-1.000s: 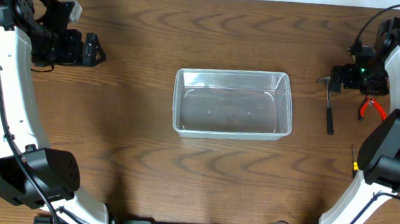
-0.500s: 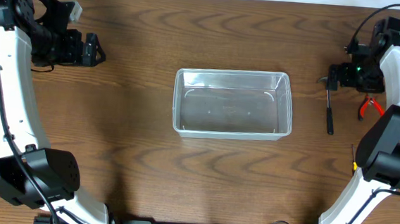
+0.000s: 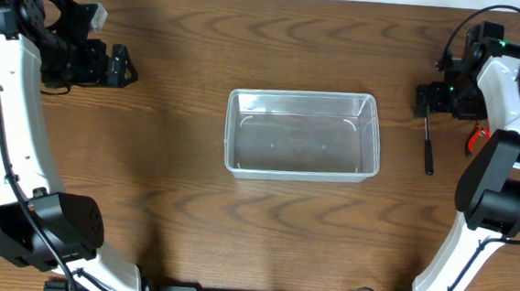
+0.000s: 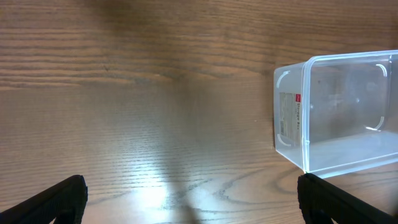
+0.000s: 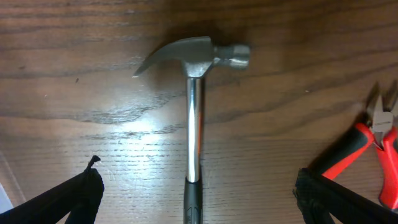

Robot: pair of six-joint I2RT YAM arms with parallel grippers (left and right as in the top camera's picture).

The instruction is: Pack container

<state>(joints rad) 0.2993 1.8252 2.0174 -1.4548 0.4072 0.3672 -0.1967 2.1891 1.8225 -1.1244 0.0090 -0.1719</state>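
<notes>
The container [image 3: 232,130], a clear rectangular tub, sits empty at the table's middle; its labelled end wall [image 4: 289,118] shows at the right of the left wrist view. A steel hammer [image 3: 429,146] with a black handle lies right of it. My right gripper [image 3: 426,100] hovers open over the hammer's head end. In the right wrist view the hammer [image 5: 194,112] runs down the middle, and the right gripper [image 5: 196,199] straddles its handle without touching it. My left gripper [image 3: 128,66] stands open at the far left, well clear of the tub, with bare wood under it [image 4: 193,202].
Red-handled pliers [image 3: 477,138] lie right of the hammer, partly under my right arm, and the pliers [image 5: 367,143] sit close to the right finger. Both arm bases stand along the table's front edge, well in from the corners.
My right gripper has shifted left and slightly back, coming over the hammer's head. The arm now covers more of the pliers. The left arm and the container have not moved.
</notes>
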